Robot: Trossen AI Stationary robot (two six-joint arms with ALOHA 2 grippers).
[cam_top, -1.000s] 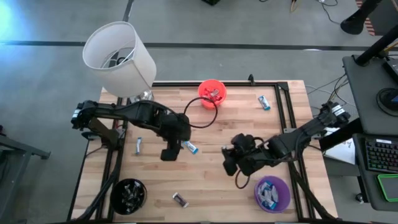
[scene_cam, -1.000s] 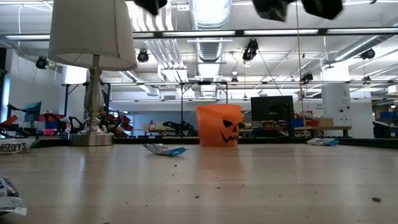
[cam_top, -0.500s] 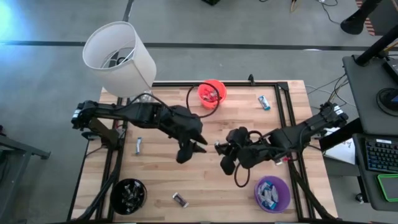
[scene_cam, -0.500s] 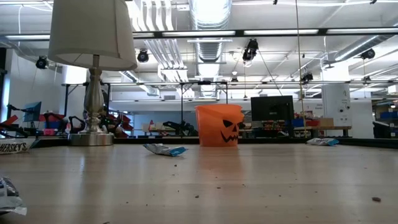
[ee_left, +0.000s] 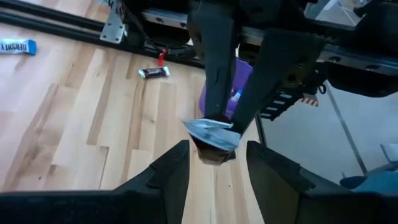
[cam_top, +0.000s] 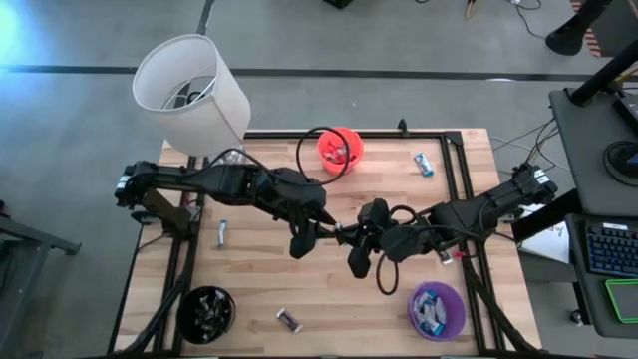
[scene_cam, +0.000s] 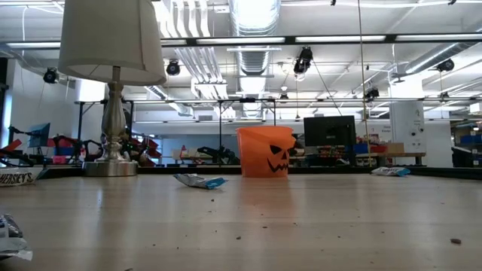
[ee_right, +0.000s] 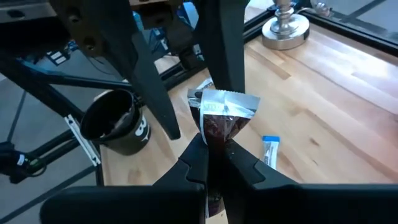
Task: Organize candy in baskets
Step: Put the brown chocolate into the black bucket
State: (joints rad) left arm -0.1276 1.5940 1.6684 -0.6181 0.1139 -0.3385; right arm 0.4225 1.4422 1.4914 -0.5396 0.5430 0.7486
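Over the middle of the table my right gripper [cam_top: 351, 239] is shut on a dark brown candy [ee_right: 217, 127] with a silver crimped end [ee_right: 225, 103]. My left gripper [cam_top: 317, 235] faces it from the table's left, open. Its fingers [ee_left: 177, 171] stand on either side of that candy [ee_left: 213, 135]; I cannot tell whether they touch it. The orange basket [cam_top: 340, 148] stands at the far edge, the purple basket [cam_top: 437, 309] near right and the black basket [cam_top: 206, 310] near left, each holding candy. My right gripper pinches the brown part of the candy [ee_right: 216, 142] between its two fingers. The fingers come from the table's right, slanting a little downward. The silver end sticks out past the fingertips toward the left gripper. The candy is lifted clear of the table.
Loose candies lie at the far right [cam_top: 425, 163], the left [cam_top: 221, 233] and the near middle [cam_top: 289, 319]; a blue one [scene_cam: 200, 181] lies on the wood below the grippers. A white-shaded lamp [cam_top: 191, 95] stands at the far left corner.
My left gripper has tipped up from pointing down at the table and now slants toward the table's right. My right gripper has risen and moved toward the table's left. The two now meet above the middle, with the left fingers around the candy.
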